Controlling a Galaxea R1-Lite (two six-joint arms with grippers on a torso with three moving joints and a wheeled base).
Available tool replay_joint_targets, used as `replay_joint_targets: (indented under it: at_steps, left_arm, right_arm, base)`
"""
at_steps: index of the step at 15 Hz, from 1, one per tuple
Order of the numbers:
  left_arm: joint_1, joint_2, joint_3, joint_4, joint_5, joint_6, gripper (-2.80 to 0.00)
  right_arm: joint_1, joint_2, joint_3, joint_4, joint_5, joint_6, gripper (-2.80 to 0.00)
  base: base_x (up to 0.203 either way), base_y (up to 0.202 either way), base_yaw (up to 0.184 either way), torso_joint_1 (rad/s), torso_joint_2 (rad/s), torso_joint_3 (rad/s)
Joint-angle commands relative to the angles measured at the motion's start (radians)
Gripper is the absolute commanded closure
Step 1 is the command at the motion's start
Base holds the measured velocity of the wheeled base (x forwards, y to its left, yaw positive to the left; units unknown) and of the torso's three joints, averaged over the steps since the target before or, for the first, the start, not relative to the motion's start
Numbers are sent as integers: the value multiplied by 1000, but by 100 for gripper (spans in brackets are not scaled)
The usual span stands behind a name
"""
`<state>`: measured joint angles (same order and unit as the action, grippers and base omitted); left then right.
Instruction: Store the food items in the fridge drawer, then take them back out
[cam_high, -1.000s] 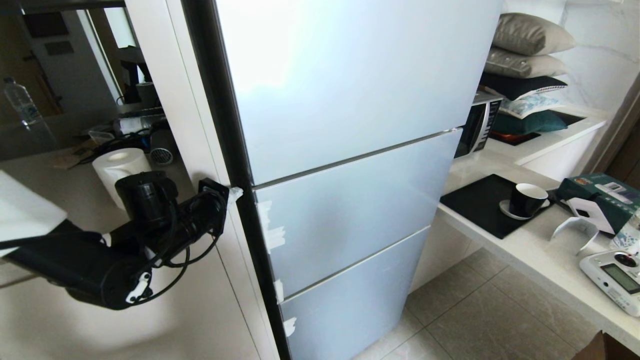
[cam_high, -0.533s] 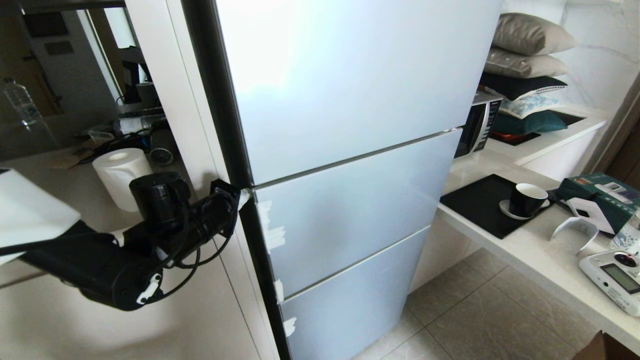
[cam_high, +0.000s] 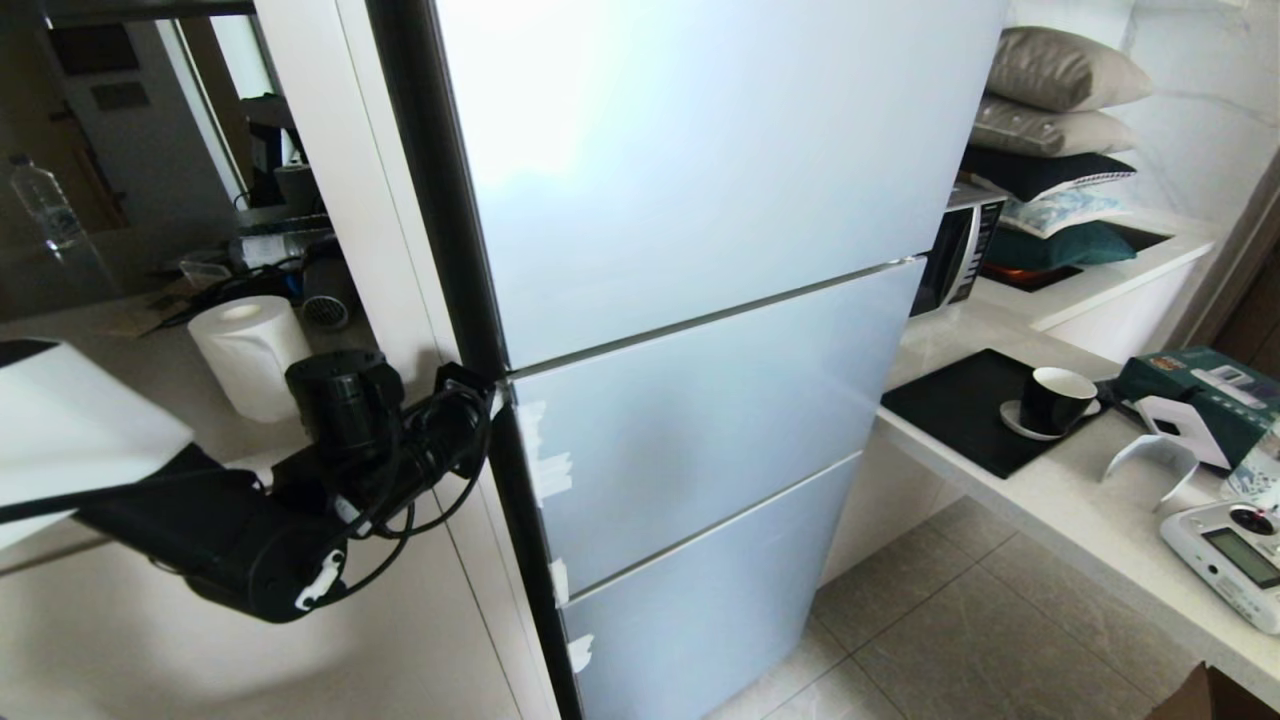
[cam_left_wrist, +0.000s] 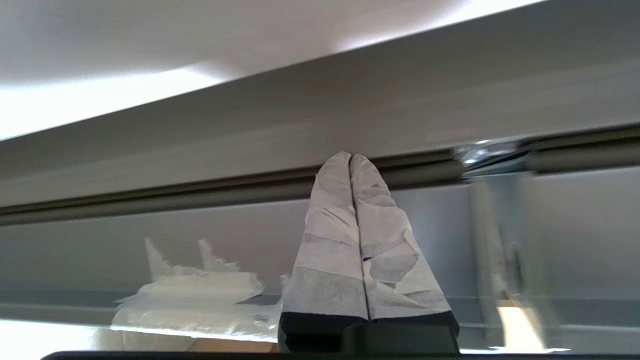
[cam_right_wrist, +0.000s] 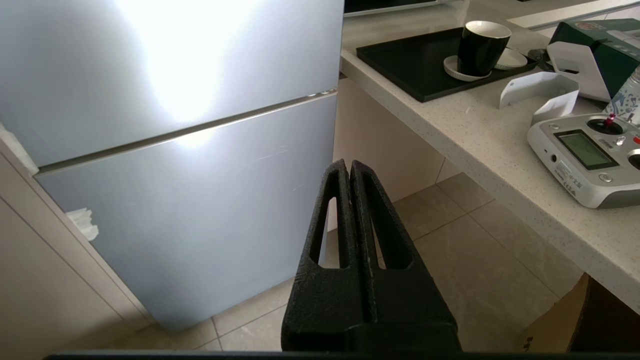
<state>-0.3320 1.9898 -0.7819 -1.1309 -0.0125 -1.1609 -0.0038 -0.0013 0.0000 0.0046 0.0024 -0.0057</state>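
Note:
The fridge (cam_high: 700, 180) stands closed, with three pale blue door fronts. The food items and the fridge drawer are out of view. My left gripper (cam_high: 495, 395) is at the fridge's left edge, level with the seam (cam_high: 700, 318) between the top and middle fronts. Its tape-wrapped fingers are shut, with nothing between them. In the left wrist view the left gripper (cam_left_wrist: 350, 156) has its tips against the dark gap along the door edge, beside torn white tape (cam_left_wrist: 190, 295). My right gripper (cam_right_wrist: 349, 162) hangs shut and empty over the floor, low in front of the fridge.
Right of the fridge a pale counter (cam_high: 1080, 520) carries a black tray (cam_high: 960, 405) with a cup (cam_high: 1055, 398), a green box (cam_high: 1210, 385) and a handheld controller (cam_high: 1235, 555). A microwave (cam_high: 955, 250) and pillows stand behind. A paper roll (cam_high: 245, 350) is at left.
My left arm has moved right toward the fridge. Its fingertips, which stood just short of the dark edge, are now at the seam. Nothing else has moved.

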Motion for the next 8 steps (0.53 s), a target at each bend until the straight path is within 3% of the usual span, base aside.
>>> replay_joint_targets:
  at_steps: [1, 8]
  left_arm:
    - [-28, -5, 17, -3, -1, -5, 0]
    - [-75, -12, 55, -4, 27, 42, 0]
  right_arm:
    - [-1, 0, 0, 0, 1, 0, 0]
    - [-1, 0, 0, 0, 1, 0, 0]
  base:
    - [0, 0, 0, 0, 0, 0]
    - [0, 0, 0, 0, 0, 0]
